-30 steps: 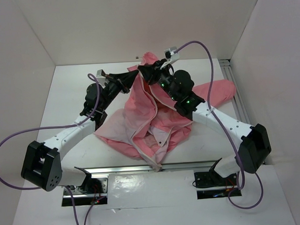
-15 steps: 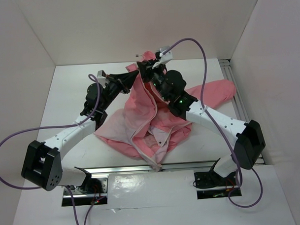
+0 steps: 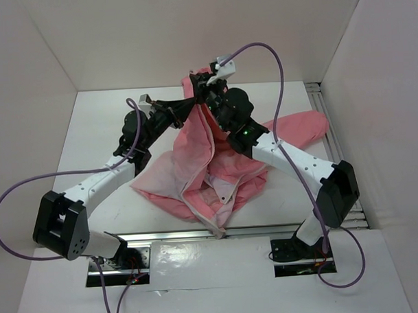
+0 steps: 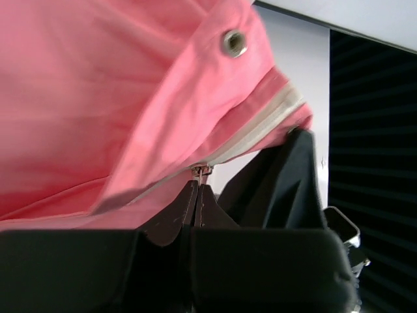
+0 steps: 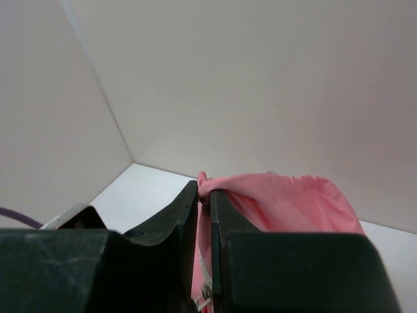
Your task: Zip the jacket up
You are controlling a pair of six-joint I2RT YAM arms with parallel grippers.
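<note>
While left claw (image 4: 197,187) nips the zipper pull (image 4: 201,171), right claw (image 5: 204,193) clamps the jacket (image 3: 195,153).

A white tabletop (image 3: 91,126) sits inside a plain white box-like enclosure, with a back wall (image 3: 191,33), a left wall (image 3: 21,101) and a right wall (image 3: 378,89) rising from its edges. A silver metal rail (image 3: 198,236) runs along the near edge, and a second slotted rail (image 3: 330,135) lines the right side. Soft, even light leaves only faint shadows.
</note>
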